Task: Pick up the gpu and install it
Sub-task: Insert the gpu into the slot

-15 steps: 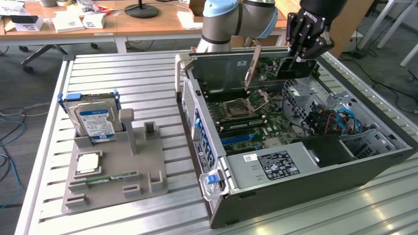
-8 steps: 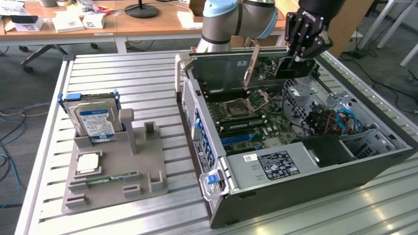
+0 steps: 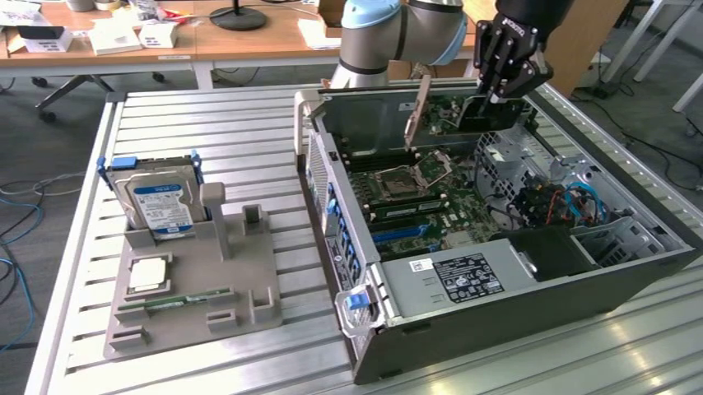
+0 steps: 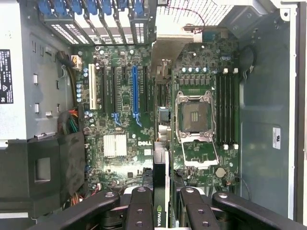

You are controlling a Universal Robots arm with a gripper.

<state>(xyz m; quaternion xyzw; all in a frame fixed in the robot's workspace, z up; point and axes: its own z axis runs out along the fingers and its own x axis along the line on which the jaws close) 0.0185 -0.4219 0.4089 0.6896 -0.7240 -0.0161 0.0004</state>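
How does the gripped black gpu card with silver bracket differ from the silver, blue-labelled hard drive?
The black gpu card hangs in the gripper over the open grey case; the silver hard drive stands in the grey holder. The card is thin, the drive thicker. Both are upright.

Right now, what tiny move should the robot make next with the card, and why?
Probably slide the gpu sideways until it sits over the long blue slot. The jaws hold it edge-down above the motherboard, but in the wrist view its edge lies beside that slot, not over it.
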